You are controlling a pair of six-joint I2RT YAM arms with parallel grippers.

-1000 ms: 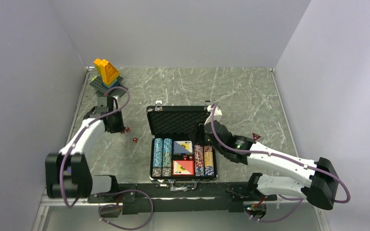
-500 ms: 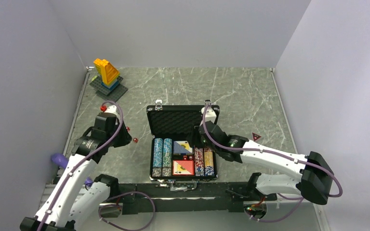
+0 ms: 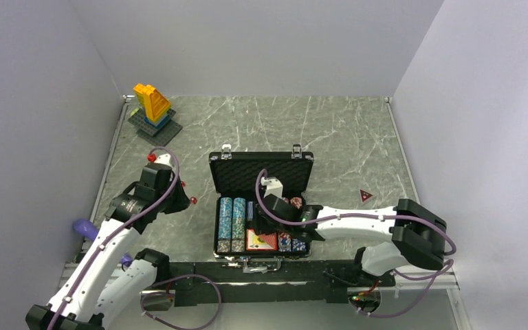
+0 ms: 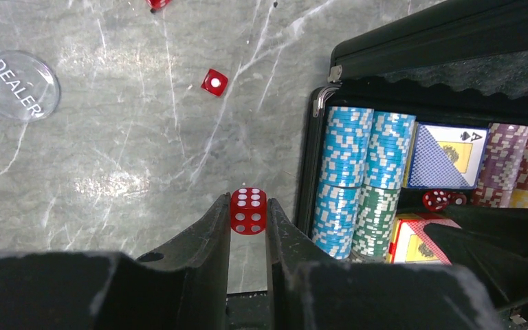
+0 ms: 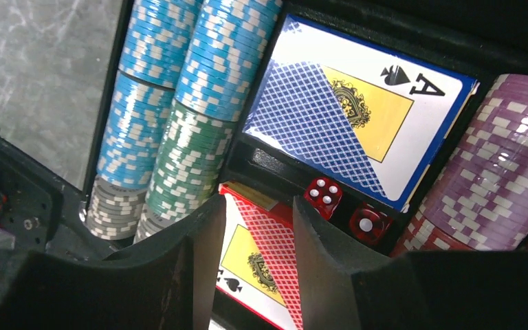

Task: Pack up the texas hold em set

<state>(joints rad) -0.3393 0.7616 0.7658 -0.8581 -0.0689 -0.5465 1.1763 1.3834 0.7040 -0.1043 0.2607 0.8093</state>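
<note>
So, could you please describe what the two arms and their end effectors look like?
The left arm and right arm both have white tubular links joined by black joint housings. A thin purple cable loops along each. The left end effector and right end effector each have two matte black, flat-sided fingers. No markings are legible.

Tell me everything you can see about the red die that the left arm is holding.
The red die is a small glossy cube, plastic by its look, with white pips; the face toward the wrist camera shows six. It sits pinched between the black fingers of the left tool, over the marbled table, left of the open case.
</note>
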